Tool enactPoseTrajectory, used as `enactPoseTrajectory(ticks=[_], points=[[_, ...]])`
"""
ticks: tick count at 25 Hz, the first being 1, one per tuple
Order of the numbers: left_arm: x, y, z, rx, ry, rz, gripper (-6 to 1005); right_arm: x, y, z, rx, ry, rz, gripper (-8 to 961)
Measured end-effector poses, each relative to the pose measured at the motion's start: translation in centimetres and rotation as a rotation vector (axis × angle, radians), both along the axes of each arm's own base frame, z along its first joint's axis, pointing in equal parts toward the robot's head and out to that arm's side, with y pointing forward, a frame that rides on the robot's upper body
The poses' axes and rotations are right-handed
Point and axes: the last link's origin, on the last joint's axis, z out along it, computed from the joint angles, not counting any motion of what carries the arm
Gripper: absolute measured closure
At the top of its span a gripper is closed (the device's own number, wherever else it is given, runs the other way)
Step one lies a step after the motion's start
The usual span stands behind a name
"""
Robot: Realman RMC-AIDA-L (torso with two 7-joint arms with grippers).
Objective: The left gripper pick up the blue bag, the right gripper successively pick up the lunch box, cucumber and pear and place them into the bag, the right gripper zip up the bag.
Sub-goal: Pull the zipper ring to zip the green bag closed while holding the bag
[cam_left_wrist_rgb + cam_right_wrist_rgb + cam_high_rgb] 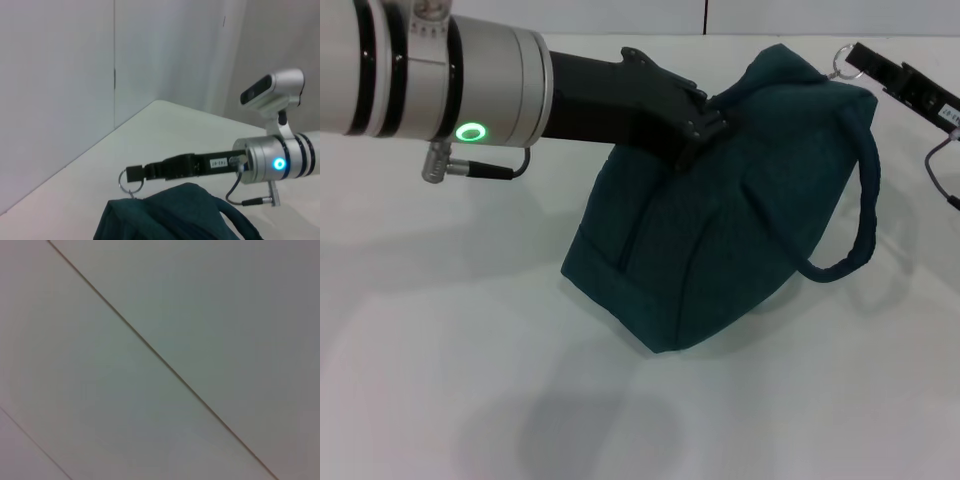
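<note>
The blue bag (720, 230) stands tilted on the white table (440, 350), its top closed as far as I can see. My left gripper (705, 125) is shut on the bag's top edge and holds it up. My right gripper (855, 58) is at the bag's far top corner, shut on the metal zipper pull ring (840, 62). The left wrist view shows the right gripper (132, 174) with the ring (130, 181) just above the bag's end (170, 215). The lunch box, cucumber and pear are out of view. One bag handle (865, 200) hangs loose on the right side.
The right wrist view shows only a plain grey panel with a seam (160, 360). A grey wall (55, 85) stands along the table's far edge. A cable (940, 175) hangs from the right arm.
</note>
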Motion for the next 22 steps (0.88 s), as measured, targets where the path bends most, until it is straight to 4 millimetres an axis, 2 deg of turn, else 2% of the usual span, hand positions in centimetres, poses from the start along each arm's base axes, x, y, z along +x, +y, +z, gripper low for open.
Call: enactPoseTrajectory(ticks=[12,22], points=[[0.8,-0.2,0.3,0.009,-0.043,-0.053,953,0.6,-0.2,-0.2,-0.019,0.023,-0.043,920],[1.3,-0.6,1.1,0.013,-0.113,-0.099,953,0.3,-0.8,-0.3,-0.131,0.212,-0.107,920]])
